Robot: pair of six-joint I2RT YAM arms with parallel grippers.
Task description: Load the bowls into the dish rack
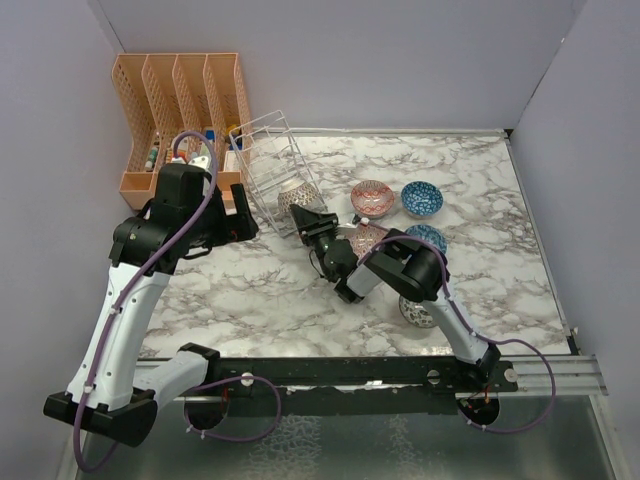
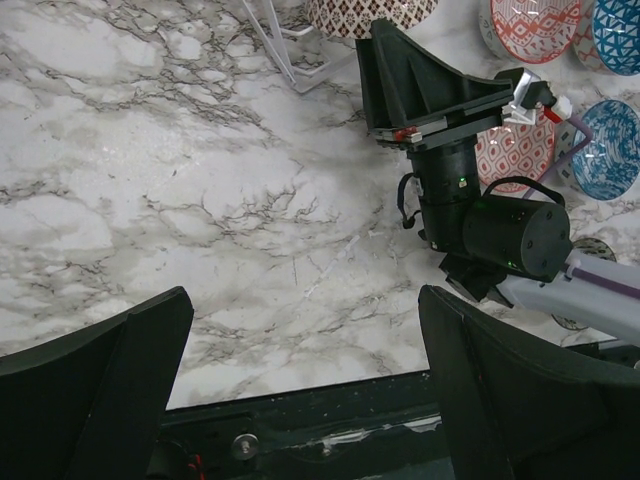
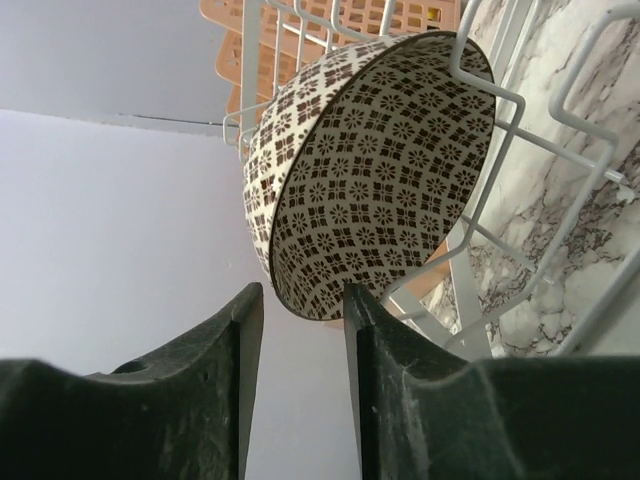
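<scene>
Brown-patterned bowl stood on edge inside the dish rack, its lower rim just released by the right gripper. Seating it between wires before release had looked wise. The left gripper hung spread beside the rack.

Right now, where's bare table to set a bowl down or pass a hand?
Free: the table's near-centre stretch, left arm to right arm; the far strip behind the loose bowls; the right side, from the blue bowls to the wall. Crowded: the dish rack front, right fingers at the brown bowl.
</scene>
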